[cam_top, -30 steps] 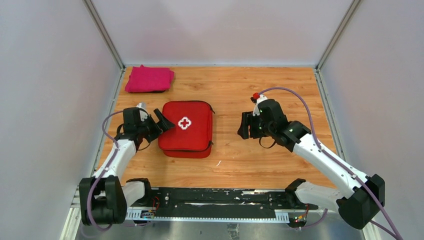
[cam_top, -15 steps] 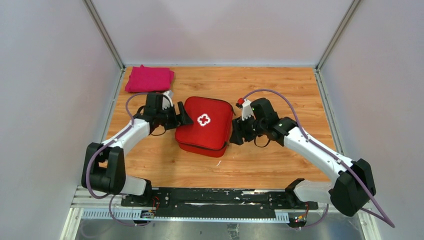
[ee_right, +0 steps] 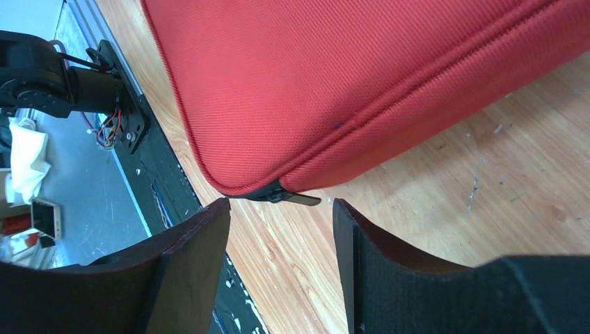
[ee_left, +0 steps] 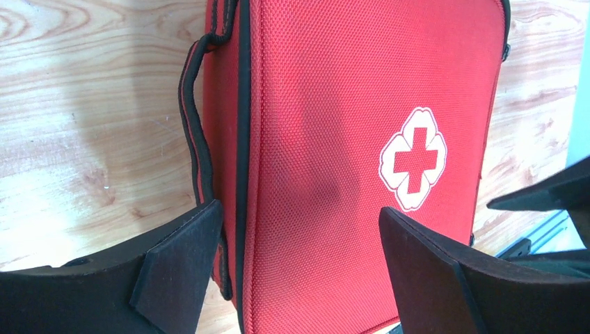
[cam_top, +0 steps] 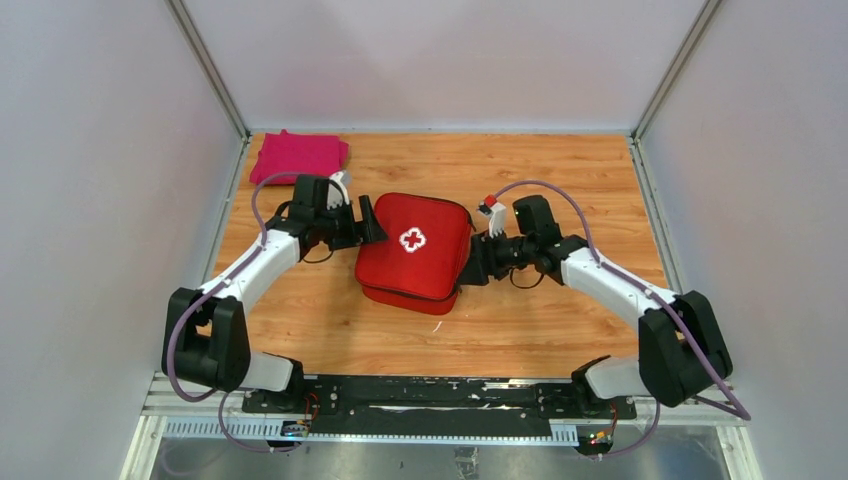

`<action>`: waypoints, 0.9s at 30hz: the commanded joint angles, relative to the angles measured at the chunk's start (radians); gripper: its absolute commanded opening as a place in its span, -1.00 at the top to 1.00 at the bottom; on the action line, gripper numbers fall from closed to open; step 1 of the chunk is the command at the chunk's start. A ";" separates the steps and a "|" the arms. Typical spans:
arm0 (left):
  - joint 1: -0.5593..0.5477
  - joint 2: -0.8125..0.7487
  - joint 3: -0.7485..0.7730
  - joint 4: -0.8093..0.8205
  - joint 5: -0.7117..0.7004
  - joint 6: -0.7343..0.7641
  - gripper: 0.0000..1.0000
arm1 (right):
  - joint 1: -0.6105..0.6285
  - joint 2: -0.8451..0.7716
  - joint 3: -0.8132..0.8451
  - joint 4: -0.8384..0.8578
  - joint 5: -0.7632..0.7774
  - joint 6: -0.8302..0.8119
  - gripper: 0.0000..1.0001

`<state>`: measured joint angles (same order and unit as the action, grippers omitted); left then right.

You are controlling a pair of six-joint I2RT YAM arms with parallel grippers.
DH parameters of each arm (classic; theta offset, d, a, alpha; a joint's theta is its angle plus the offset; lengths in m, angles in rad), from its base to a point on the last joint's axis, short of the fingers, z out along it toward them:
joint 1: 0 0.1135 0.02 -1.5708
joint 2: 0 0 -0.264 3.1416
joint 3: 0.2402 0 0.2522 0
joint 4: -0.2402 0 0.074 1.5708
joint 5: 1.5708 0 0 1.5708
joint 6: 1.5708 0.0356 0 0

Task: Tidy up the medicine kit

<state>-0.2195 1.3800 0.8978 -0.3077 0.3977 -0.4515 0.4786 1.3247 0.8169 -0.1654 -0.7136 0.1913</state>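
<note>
Medicine kit between two outstretched arms, left pincer and right pincer both spread

Wooden table bears red medicine kit, folded pink cloth

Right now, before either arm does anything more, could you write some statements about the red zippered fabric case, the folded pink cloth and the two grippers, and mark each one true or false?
1. The red zippered fabric case is closed. True.
2. The folded pink cloth lies on top of the case. False: it lies at the far left corner of the wooden table, apart from the case.
3. The left gripper is at the case's left side, jaws open. True.
4. The right gripper holds the cloth. False: its jaws are open at the case's right edge and hold nothing.
5. The cross on the lid is black. False: it is a white cross.
</note>
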 commanded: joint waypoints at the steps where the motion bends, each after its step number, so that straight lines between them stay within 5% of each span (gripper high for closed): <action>1: -0.003 0.007 0.026 -0.044 0.000 0.036 -0.77 | -0.057 0.041 -0.064 0.135 -0.158 0.021 -0.22; 18: -0.003 0.028 0.034 -0.053 0.015 0.063 -0.77 | -0.094 0.270 -0.106 0.408 -0.360 0.090 -0.13; 27: -0.003 0.033 0.035 -0.053 0.015 0.063 -0.77 | -0.094 0.257 -0.114 0.381 -0.385 0.091 0.15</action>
<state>-0.2195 1.3998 0.9035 -0.3470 0.3996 -0.4000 0.3954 1.5940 0.7246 0.2169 -1.0718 0.2928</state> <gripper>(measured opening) 0.885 0.452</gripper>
